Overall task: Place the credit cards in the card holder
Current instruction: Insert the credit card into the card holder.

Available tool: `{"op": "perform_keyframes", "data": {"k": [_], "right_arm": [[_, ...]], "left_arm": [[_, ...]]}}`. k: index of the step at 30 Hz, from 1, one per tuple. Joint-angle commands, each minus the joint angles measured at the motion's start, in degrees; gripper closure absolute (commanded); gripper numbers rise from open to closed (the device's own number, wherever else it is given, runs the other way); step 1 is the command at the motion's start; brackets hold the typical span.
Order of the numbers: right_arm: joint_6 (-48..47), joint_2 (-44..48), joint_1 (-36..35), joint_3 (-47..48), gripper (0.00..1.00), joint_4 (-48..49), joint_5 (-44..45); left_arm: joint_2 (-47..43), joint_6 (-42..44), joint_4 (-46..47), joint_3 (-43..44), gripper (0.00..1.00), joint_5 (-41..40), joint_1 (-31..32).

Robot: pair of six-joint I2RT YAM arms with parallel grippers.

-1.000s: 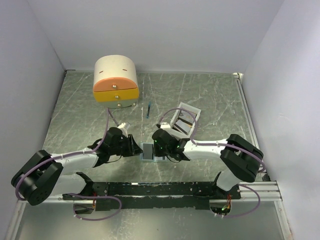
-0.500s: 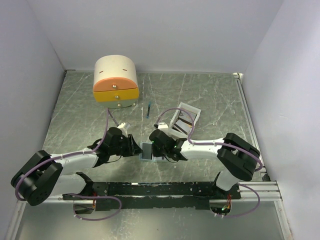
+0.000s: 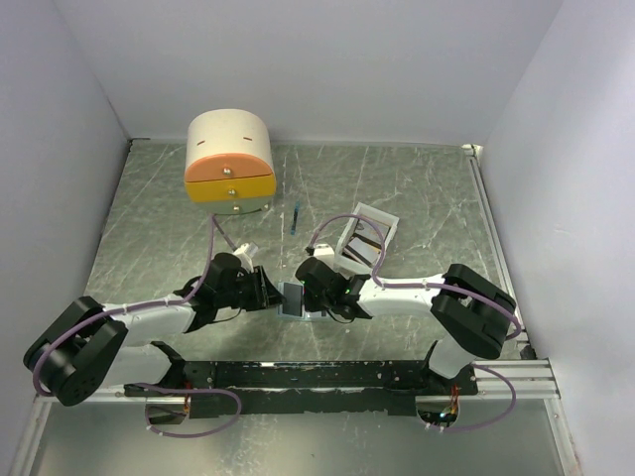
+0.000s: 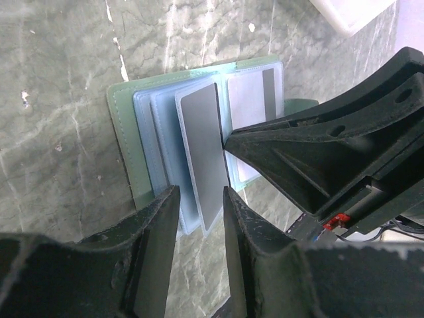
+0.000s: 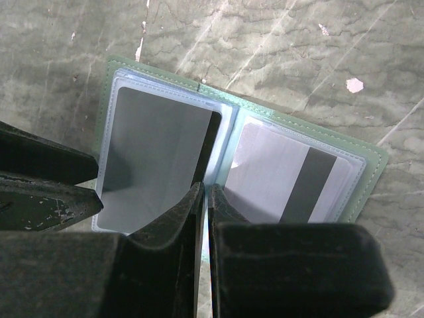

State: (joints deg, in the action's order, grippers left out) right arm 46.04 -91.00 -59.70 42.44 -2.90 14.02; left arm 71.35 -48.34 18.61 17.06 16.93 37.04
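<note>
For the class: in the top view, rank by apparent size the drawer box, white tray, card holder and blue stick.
1. drawer box
2. white tray
3. card holder, partly covered by the arms
4. blue stick: about as long as the holder but far thinner, so the last two places are unsure.

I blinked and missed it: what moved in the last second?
The right gripper edged slightly left, toward the left gripper, over the card holder, which now looks narrower from above. The left gripper, drawer box and tray stayed put.

card holder (image 3: pixel 292 299) on table (image 3: pixel 159 218), tray (image 3: pixel 380 213) behind
</note>
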Motion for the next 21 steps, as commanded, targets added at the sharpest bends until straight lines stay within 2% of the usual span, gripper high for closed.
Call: {"op": "perform_keyframes", "data": {"k": [1, 8, 21], "right_arm": [[-0.2, -0.5, -0.3, 0.4, 0.93, -2.5, 1.6], [-0.1, -0.9, -0.3, 0.2, 0.93, -2.0, 1.2], [0.0, -1.4, -0.3, 0.2, 0.93, -1.7, 0.7]], "left_arm": [[-0.9, -0.4, 2.5, -0.6, 0.56, 1.4, -0.4], [-2.0, 0.6, 0.4, 0.2, 0.56, 0.9, -0.4], [0.3, 0.3, 3.0, 0.9, 0.55, 2.4, -0.4]]}}
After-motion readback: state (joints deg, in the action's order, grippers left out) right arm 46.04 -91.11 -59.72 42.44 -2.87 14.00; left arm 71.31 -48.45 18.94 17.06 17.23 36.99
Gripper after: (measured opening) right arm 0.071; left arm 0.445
